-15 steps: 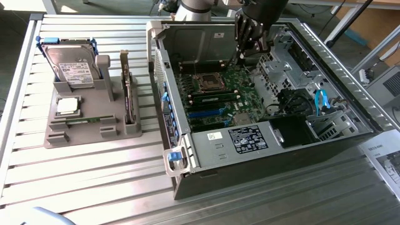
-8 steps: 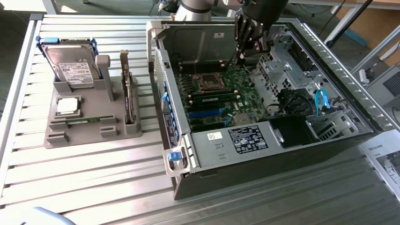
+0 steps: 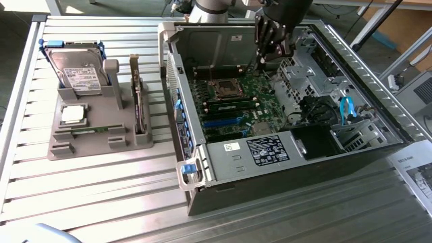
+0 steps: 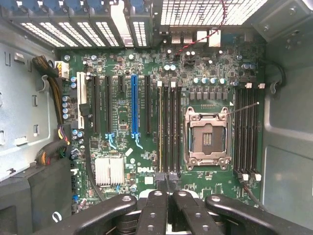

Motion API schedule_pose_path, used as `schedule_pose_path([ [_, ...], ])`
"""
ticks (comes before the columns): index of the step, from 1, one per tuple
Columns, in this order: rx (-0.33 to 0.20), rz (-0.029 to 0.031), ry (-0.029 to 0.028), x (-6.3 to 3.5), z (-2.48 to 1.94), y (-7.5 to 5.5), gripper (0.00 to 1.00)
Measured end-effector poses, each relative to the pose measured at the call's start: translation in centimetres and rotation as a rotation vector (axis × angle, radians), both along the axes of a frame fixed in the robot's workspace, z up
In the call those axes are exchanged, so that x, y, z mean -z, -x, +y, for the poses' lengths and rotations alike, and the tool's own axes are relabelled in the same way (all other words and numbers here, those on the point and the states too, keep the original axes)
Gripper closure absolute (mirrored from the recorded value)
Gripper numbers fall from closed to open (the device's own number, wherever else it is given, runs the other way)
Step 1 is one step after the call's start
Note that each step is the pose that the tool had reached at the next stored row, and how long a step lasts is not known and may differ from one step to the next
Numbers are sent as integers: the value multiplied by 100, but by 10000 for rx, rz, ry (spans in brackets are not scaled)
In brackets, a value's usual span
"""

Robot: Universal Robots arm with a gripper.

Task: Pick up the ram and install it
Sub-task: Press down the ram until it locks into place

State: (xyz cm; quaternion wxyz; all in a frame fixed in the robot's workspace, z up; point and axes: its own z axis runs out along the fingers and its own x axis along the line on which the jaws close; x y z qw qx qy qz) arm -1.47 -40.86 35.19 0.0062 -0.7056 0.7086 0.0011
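Note:
The ram (image 3: 231,106) is a thin green stick standing edge-up in a memory slot of the motherboard (image 3: 233,93), beside the empty CPU socket (image 3: 225,89). In the wrist view the ram (image 4: 160,128) is a narrow yellow-green line in the slot furthest from the socket (image 4: 206,138). My gripper (image 3: 264,59) hangs inside the open computer case, above the board and clear of the stick. Its black fingers (image 4: 157,205) meet at the tips, and the gripper (image 4: 167,180) is shut with nothing between them.
A grey holder (image 3: 101,139) stands at the exterior view's left with a hard drive (image 3: 80,68), a CPU chip (image 3: 73,114) and an upright expansion card (image 3: 137,98). The case walls (image 3: 172,76), drive cage (image 3: 266,152) and cables (image 3: 347,109) surround the board.

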Motion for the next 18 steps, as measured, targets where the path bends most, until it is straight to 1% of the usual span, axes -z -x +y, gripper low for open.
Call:
schedule_pose_path([
  [8,-2,0,-1,0,0,-174,90],
  [18,-2,0,-1,0,0,-347,90],
])
